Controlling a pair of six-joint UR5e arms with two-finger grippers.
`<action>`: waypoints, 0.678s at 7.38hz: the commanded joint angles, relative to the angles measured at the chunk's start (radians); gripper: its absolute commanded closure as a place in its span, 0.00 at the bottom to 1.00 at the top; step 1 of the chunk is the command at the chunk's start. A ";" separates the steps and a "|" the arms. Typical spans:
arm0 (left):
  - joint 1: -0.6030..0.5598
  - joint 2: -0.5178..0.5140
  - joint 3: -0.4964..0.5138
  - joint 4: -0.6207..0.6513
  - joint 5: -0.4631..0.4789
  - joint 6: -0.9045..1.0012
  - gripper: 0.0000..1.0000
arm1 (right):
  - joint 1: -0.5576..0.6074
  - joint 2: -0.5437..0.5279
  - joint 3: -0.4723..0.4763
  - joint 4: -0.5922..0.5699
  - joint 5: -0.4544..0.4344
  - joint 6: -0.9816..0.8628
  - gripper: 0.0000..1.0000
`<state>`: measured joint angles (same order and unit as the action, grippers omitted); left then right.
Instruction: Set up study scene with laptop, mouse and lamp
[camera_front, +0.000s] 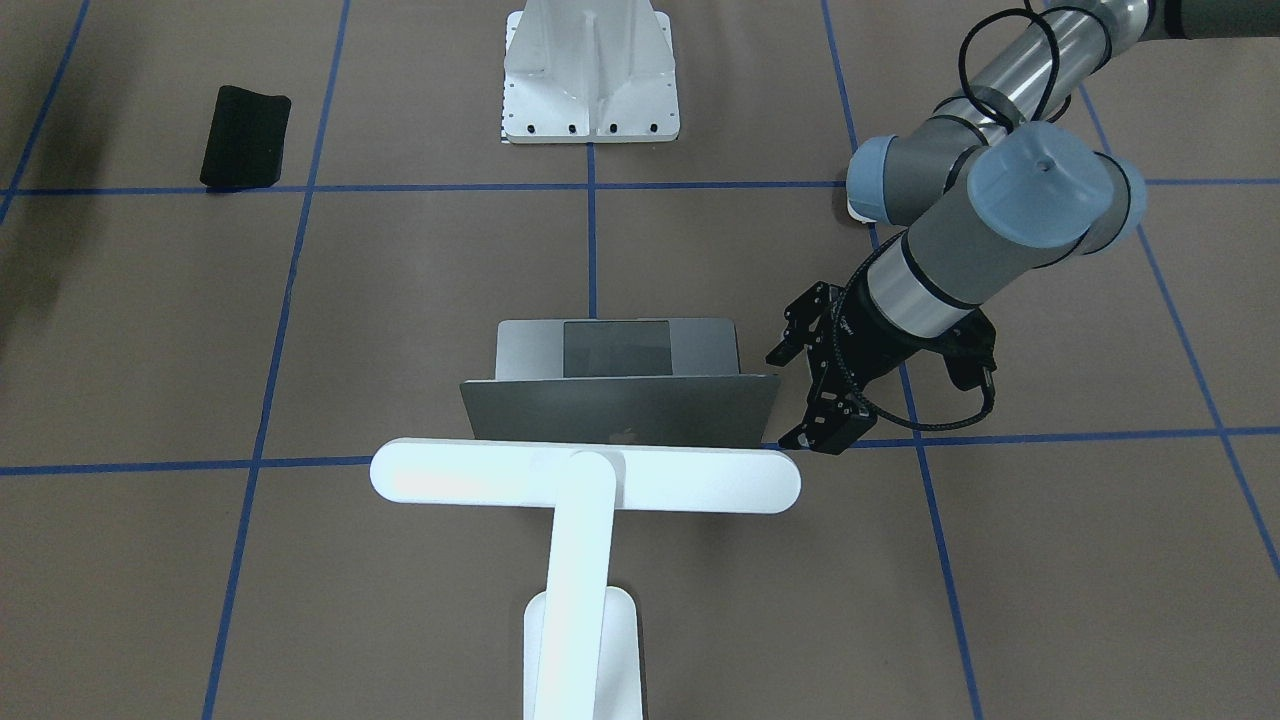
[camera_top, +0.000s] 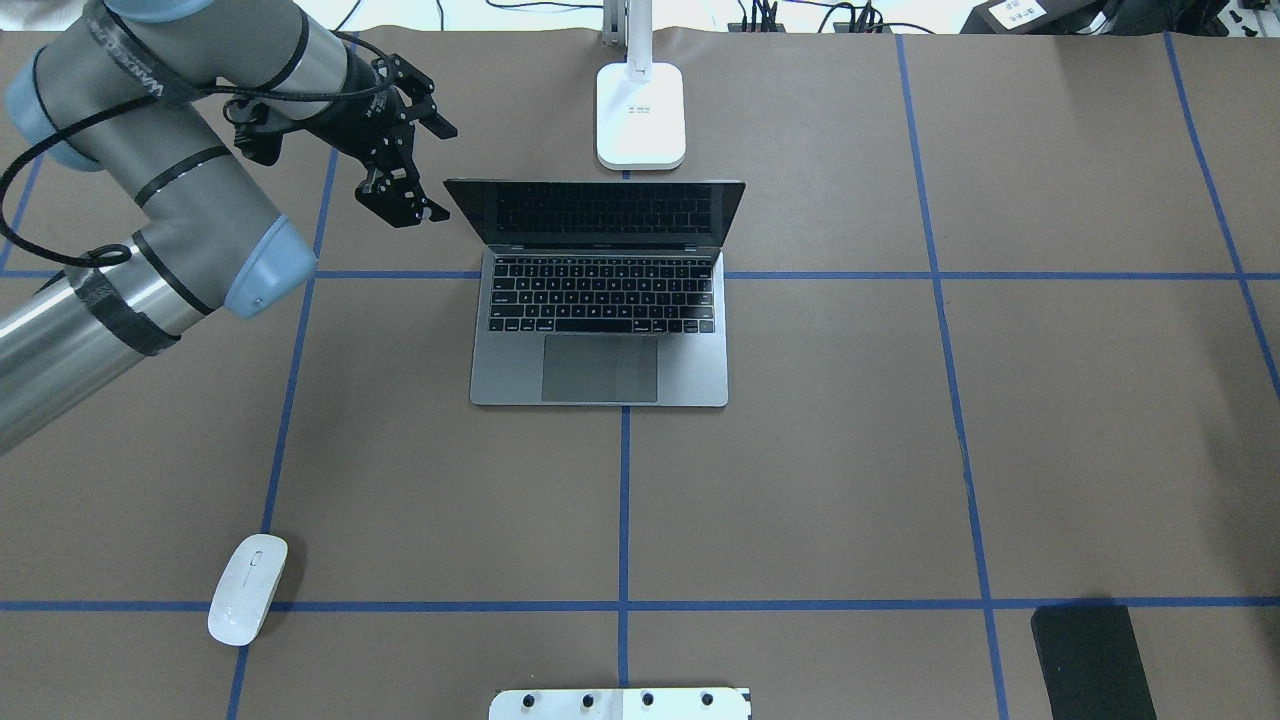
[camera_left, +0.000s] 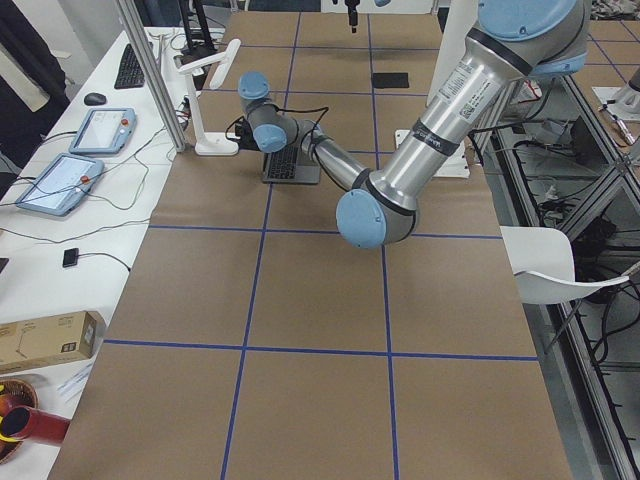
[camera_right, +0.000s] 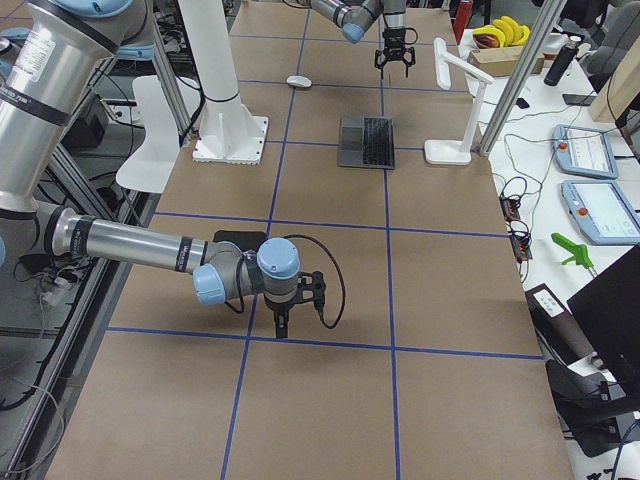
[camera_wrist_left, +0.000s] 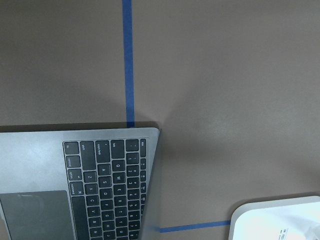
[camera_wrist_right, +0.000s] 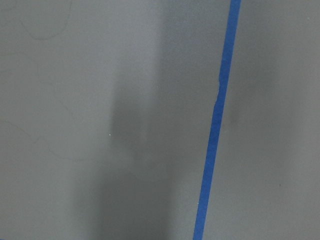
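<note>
The grey laptop (camera_top: 600, 300) stands open mid-table, its lid (camera_front: 620, 410) upright. Behind it rises the white lamp (camera_front: 585, 478); its base (camera_top: 641, 115) rests at the far table edge, also seen low right in the left wrist view (camera_wrist_left: 277, 220). Beside the lid's left edge hovers my left gripper (camera_top: 428, 168), open and empty, also seen from the front (camera_front: 792, 395). The white mouse (camera_top: 247, 588) lies near the front left, far from both grippers. My right gripper (camera_right: 283, 322) points down over bare table near the right end; it is open.
A white ribbed mounting bracket (camera_top: 620, 703) is bolted at the robot's side of the table. A black mat (camera_top: 1090, 660) lies at the near right, close to my right arm. Blue tape lines (camera_top: 625, 500) grid the brown table.
</note>
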<state>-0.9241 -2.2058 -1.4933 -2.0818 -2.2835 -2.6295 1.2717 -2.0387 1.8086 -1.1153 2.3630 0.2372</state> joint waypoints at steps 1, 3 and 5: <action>-0.015 0.069 -0.076 0.003 -0.020 0.096 0.00 | 0.000 0.000 0.000 -0.001 0.005 -0.001 0.00; -0.063 0.093 -0.096 0.008 -0.100 0.185 0.00 | 0.002 -0.001 0.000 -0.001 0.008 0.001 0.00; -0.129 0.155 -0.154 0.009 -0.140 0.300 0.00 | 0.002 0.000 -0.009 -0.001 0.009 0.001 0.00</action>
<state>-1.0130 -2.0870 -1.6128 -2.0738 -2.3965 -2.4019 1.2730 -2.0396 1.8063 -1.1167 2.3719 0.2376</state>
